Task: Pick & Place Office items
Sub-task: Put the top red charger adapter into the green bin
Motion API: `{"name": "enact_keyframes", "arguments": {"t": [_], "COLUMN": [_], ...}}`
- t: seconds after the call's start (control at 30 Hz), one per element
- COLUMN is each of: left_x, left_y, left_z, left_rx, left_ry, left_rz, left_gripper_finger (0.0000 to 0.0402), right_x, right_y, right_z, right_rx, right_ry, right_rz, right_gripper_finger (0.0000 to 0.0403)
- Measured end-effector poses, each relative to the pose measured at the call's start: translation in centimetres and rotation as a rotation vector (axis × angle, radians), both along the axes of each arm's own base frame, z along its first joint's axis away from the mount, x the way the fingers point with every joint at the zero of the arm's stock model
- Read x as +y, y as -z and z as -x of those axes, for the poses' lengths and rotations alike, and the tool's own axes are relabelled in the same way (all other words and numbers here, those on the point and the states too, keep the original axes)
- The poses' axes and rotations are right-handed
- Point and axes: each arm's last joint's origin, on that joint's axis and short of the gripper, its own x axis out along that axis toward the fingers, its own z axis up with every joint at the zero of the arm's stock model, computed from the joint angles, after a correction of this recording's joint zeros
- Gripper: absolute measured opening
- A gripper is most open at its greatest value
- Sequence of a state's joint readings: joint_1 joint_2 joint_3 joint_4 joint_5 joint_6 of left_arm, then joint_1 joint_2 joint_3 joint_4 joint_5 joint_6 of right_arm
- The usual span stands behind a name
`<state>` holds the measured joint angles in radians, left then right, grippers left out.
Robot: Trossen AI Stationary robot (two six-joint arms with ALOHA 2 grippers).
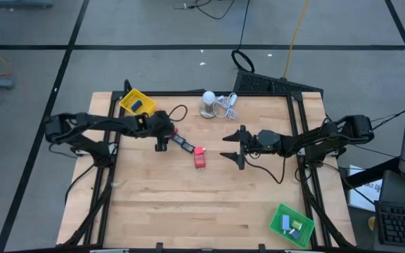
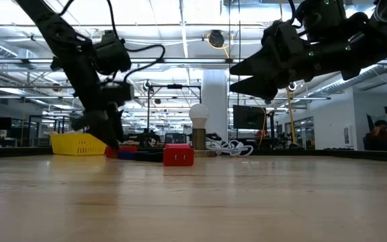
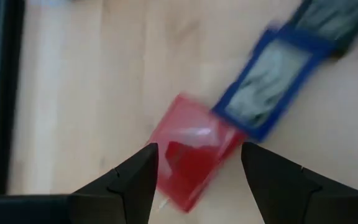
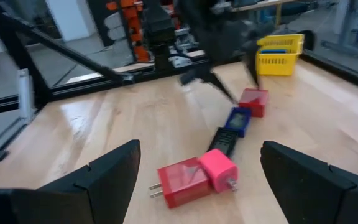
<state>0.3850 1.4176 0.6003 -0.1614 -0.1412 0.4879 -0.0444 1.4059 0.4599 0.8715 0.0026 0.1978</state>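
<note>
A row of office items lies mid-table: a small red block [image 3: 194, 155], a blue block [image 3: 269, 87], a dark flat rectangle [image 4: 224, 140], and a red block [image 4: 179, 180] with a pink bit [image 4: 217, 169] against it. My left gripper [image 3: 197, 180] tilts down over the small red block [image 1: 174, 131], open, one finger on either side of it; I cannot tell whether they touch it. My right gripper [image 1: 232, 147] hangs open and level above the table, right of the red and pink pieces [image 1: 200, 157], pointing at them.
A yellow tray [image 1: 137, 103] stands at the far left corner and a green tray [image 1: 292, 223] at the near right, each with small pieces inside. A white round object with coiled cable [image 1: 213, 104] sits at the far edge. Bare wood fills the near half.
</note>
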Motion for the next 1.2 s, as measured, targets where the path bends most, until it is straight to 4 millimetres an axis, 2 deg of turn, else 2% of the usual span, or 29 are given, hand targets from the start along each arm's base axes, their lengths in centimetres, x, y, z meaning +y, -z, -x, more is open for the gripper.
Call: {"name": "enact_keyframes", "arguments": {"t": [0.13, 0.33, 0.53, 0.67, 0.73, 0.83, 0.93, 1.07, 1.2], "left_x": [0.3, 0.7, 0.7, 1.7, 2.4, 3.1, 4.0, 4.8, 5.9], "left_y": [0.7, 0.5, 0.3, -1.2, -2.3, -3.5, -4.4, -4.3, -3.5], "left_z": [0.0, 0.0, -0.3, -0.8, -1.1, -1.6, -1.8, -1.7, -1.3], "left_rx": [0.055, 0.034, -0.055, -0.112, -0.110, -0.124, -0.173, -0.168, -0.131], "left_ry": [-0.066, -0.238, -0.330, -0.484, -0.504, -0.448, -0.320, -0.146, -0.165], "left_rz": [-0.068, -0.152, -0.101, -0.016, 0.017, 0.052, 0.179, 0.209, 0.194], "left_gripper_finger": [0.0234, 0.0235, 0.0259, 0.0290, 0.0303, 0.0317, 0.0320, 0.0313, 0.0306], "right_x": [0.0, 0.0, 0.1, 0.2, 0.2, 0.2, 0.2, 0.2, 0.2], "right_y": [0.0, 0.0, 0.0, 0.0, 0.0, 0.0, 0.0, 0.0, 0.0], "right_z": [0.0, 0.0, 0.0, 0.0, 0.0, 0.0, 0.0, 0.0, 0.0], "right_rx": [0.000, 0.001, 0.001, 0.000, 0.000, 0.000, 0.000, 0.000, 0.002], "right_ry": [-0.012, -0.011, -0.022, -0.059, -0.060, -0.059, -0.059, -0.059, -0.059], "right_rz": [-0.002, -0.002, -0.004, -0.009, -0.009, -0.009, -0.009, -0.009, -0.009], "right_gripper_finger": [0.0318, 0.0318, 0.0318, 0.0318, 0.0318, 0.0318, 0.0318, 0.0318, 0.0318]}}
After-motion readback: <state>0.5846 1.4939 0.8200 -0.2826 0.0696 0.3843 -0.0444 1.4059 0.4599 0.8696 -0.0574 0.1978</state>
